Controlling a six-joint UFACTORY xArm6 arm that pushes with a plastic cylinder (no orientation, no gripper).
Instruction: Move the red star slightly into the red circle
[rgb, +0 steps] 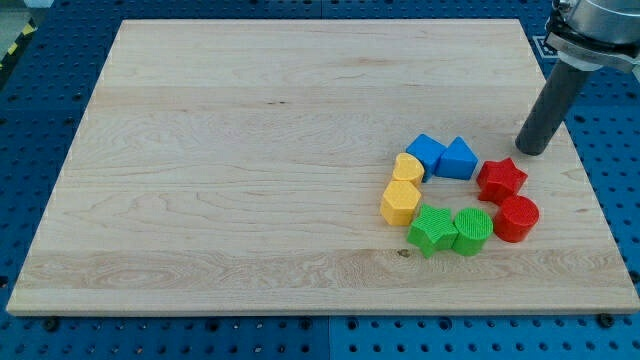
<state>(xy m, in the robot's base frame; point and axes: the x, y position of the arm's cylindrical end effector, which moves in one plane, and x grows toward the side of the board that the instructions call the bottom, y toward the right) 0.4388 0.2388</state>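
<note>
We carry no gripper, only a rod; my tip (533, 150) rests on the desk (250, 160), holding nothing, just up and right of the red star (501, 179) without touching it. The red star lies flat, no clear long axis, one point toward the view's top, touching the red circle (516, 218) below it.

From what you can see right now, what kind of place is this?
Probably a robotics lab bench. A wooden board lies on a blue perforated table, small coloured blocks such as the red star sit grouped on it, and my tip rests just above that star.
</note>
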